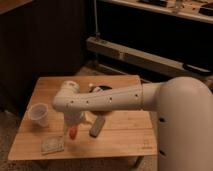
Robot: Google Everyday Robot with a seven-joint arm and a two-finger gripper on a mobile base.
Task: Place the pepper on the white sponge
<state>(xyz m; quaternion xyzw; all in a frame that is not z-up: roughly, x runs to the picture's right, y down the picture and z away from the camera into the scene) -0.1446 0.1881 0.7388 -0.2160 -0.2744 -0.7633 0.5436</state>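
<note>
Wooden table (pixel 125 136) bears cup (pixel 39 114), white sponge (pixel 52 144), grey block (pixel 96 126) and, beneath the gripper (pixel 70 128), seemingly the pepper (pixel 73 133).

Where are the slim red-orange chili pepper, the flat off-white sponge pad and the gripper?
slim red-orange chili pepper (pixel 73 133): camera view, its visible lower end.
flat off-white sponge pad (pixel 52 144): camera view, middle of its top face.
gripper (pixel 73 124): camera view, its tip, at the pepper's upper end.
</note>
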